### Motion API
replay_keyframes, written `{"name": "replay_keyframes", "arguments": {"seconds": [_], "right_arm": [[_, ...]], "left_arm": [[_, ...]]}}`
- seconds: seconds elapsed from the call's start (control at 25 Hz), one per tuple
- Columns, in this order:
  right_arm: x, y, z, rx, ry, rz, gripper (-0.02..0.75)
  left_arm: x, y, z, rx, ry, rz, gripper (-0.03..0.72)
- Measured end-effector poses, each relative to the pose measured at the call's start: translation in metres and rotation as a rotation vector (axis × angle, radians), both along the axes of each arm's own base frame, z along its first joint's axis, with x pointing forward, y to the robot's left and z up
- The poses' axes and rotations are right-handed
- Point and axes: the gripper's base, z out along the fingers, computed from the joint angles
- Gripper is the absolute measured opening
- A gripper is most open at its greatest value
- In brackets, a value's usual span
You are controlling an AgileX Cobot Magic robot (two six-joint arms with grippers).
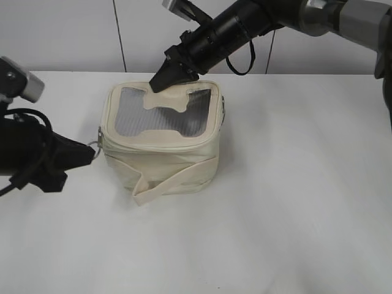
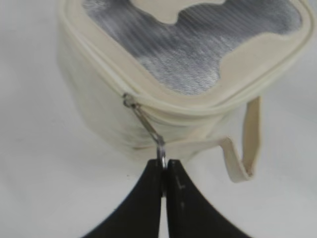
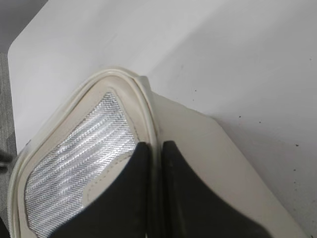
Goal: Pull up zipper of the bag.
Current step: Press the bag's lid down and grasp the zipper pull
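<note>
The cream bag [image 1: 165, 162] stands on the white table, its grey window panel [image 1: 160, 113] facing up. Its strap band [image 1: 174, 179] lies across the front. The zipper line [image 2: 99, 69] runs round the lid rim; its silver pull [image 2: 144, 120] hangs at the bag's left corner with a ring [image 2: 161, 154]. My left gripper [image 2: 164, 166] is shut on that ring; it also shows in the exterior view [image 1: 92, 151]. My right gripper [image 1: 157, 84] is shut on the lid's far rim [image 3: 143, 99], its fingertips [image 3: 153, 147] straddling the edge.
The white table [image 1: 294, 202] runs wide to the right and front of the bag. A white panelled wall [image 1: 79, 37] stands behind. The table's corner and a grey floor show in the right wrist view [image 3: 10, 74].
</note>
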Motion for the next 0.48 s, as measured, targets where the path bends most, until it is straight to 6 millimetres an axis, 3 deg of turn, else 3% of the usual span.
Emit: {"name": "replay_keyframes", "arguments": {"seconds": [0.24, 0.48], "right_arm": [[0.001, -0.001, 0.000, -0.002, 0.012, -0.015, 0.049], [0.000, -0.001, 0.000, -0.003, 0.016, -0.013, 0.049]], "left_arm": [[-0.028, -0.048, -0.004, 0.055, 0.015, -0.180, 0.012], [-0.039, -0.085, -0.001, 0.096, -0.039, -0.155, 0.018]]}}
